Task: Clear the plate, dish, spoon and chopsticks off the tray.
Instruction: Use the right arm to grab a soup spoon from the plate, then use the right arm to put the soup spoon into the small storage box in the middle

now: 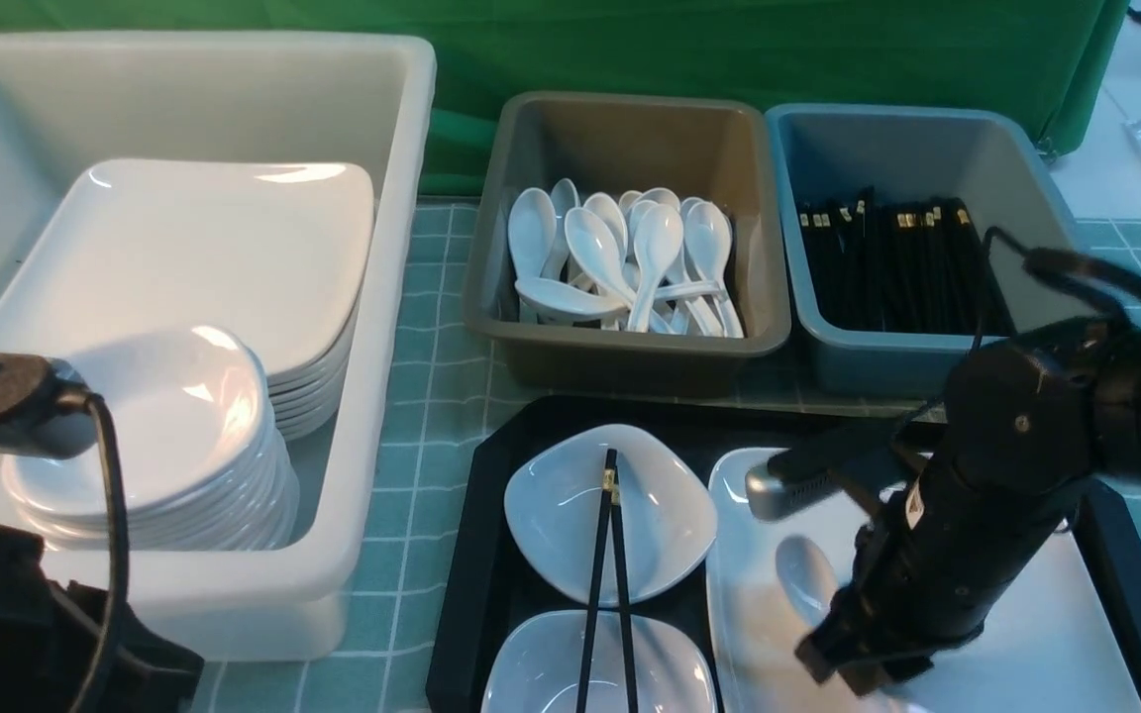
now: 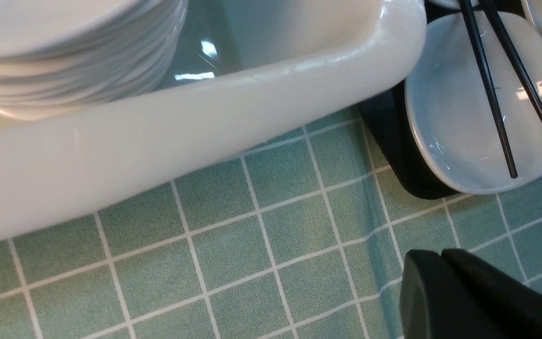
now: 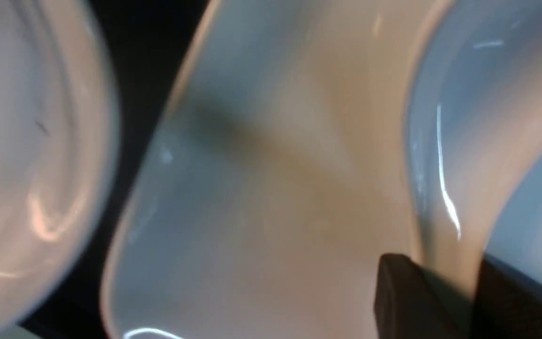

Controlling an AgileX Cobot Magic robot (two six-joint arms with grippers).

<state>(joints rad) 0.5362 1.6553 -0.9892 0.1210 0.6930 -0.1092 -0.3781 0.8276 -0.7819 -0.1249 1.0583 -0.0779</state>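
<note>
So from the front, the black tray point(image 1: 466, 594) sits near the robot with the big plate point(image 1: 749, 634) on its right half. The spoon point(image 1: 805, 574) lies on that plate, bowl pointing away from the robot. The right gripper point(image 1: 863, 663) is down on the plate at the spoon's handle end. On the tray's left half are a far dish point(image 1: 670, 515) and a near dish point(image 1: 679, 673), with the chopsticks point(image 1: 610, 555) lying across both. Behind the tray are a grey tub point(image 1: 630, 347) full of spoons and a blue tub point(image 1: 878, 361) of chopsticks. A white tub point(image 1: 402, 297) with stacked plates and dishes is off to the left.

Left wrist cam: the left gripper point(image 2: 440, 259) hangs over the green checked tablecloth point(image 2: 275, 235) beside the white tub. Its jaws are pressed together with nothing in them. You can see the near dish and the chopstick tips at the tray's corner.

Right wrist cam is blurry, but the dark fingers point(image 3: 393, 296) sit on either side of the spoon handle and look pressed against it, so I'd call it clamped. The plate is underneath.
</note>
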